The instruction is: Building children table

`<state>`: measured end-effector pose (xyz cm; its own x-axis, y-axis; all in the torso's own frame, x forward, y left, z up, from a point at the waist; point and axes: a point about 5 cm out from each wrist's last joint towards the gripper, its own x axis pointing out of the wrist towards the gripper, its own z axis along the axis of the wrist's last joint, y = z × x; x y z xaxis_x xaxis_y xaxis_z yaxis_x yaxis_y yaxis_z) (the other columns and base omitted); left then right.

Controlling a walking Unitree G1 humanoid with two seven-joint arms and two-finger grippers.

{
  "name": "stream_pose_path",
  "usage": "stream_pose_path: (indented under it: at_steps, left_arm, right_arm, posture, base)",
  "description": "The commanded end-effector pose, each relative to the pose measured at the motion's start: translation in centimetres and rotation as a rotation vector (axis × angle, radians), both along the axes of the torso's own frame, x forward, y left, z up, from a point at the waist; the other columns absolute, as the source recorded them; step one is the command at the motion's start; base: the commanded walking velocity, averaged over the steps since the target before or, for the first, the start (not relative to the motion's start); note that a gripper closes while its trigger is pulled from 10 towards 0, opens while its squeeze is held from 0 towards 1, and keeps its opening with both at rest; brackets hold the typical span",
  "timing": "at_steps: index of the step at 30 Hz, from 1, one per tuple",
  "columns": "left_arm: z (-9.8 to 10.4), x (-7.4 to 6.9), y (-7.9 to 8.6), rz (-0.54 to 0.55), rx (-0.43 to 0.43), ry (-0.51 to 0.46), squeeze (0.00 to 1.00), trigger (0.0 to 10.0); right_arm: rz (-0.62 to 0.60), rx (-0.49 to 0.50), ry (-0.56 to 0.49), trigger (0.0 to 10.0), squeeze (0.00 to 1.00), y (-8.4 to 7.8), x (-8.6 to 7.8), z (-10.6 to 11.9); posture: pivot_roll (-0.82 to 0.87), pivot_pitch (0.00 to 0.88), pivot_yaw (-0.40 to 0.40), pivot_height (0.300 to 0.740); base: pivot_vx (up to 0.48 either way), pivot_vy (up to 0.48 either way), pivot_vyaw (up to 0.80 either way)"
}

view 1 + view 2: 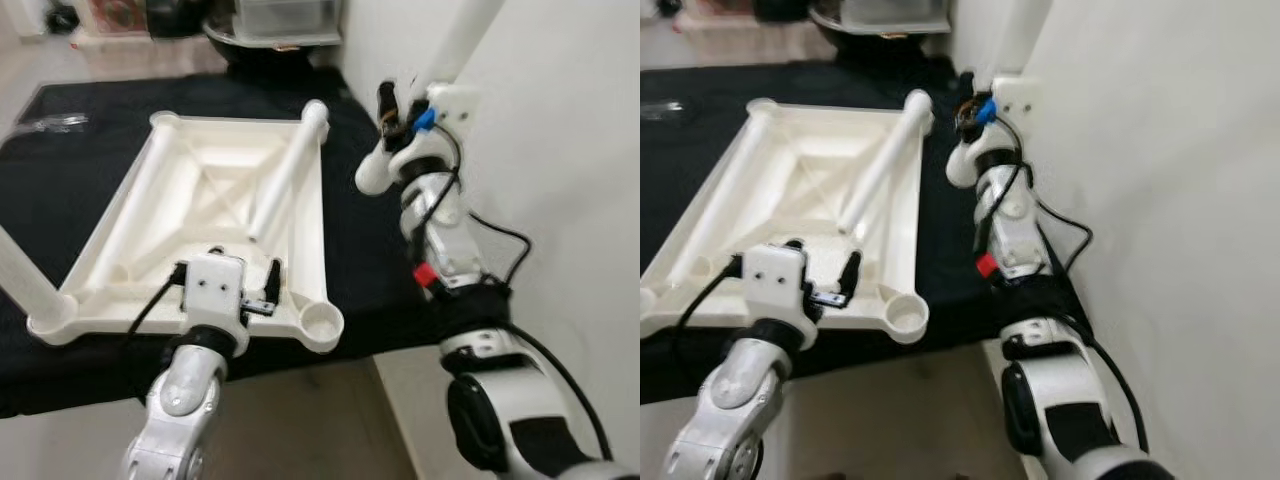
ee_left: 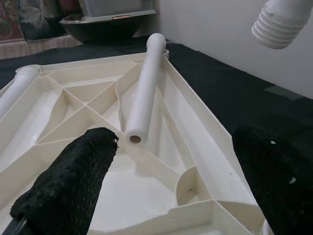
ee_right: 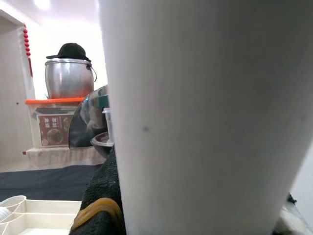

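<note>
The white plastic table top (image 1: 311, 225) lies upside down on a black mat (image 1: 365, 250). A loose white leg (image 1: 286, 178) rests slanted inside its ribs, and another leg (image 1: 133, 205) lies along its left rail. At the near left corner a leg (image 1: 20, 272) stands in its socket. The near right corner socket (image 1: 322, 322) holds nothing. My left gripper (image 1: 226, 278) hovers open over the near rail, its fingers (image 2: 68, 186) spread wide. My right gripper (image 1: 404, 115) is shut on a white leg (image 1: 462, 35) beside the wall, with the threaded end (image 1: 370, 178) pointing down.
A white wall (image 1: 560, 150) runs close along the right of the mat. A dark bowl (image 1: 270, 45) and a clear box stand behind the mat. Pale floor (image 1: 300, 420) lies in front. A steel pot (image 3: 68, 76) sits on an orange-lidded box.
</note>
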<state>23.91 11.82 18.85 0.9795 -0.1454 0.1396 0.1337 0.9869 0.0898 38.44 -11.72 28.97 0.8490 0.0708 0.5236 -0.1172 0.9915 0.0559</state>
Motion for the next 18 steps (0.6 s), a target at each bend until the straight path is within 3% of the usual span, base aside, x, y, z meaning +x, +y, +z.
stream_pose_path:
  at_steps: [1,18]
  left_arm:
    - [-0.46,-0.21,0.17,0.011,0.01,0.023,0.0,10.0]
    - [-0.86,-0.32,0.18,0.018,0.008,0.042,0.0,10.0]
  right_arm:
    - [0.03,0.008,-0.008,10.0,0.0,0.55,-0.11,0.4]
    - [0.054,-0.008,0.014,10.0,0.0,0.9,-0.07,-0.03]
  posture:
    - [0.13,0.125,-0.099,0.74]
    - [0.13,0.128,-0.098,0.74]
  base:
    - [0.0,0.0,0.0]
    - [-0.064,0.0,0.0]
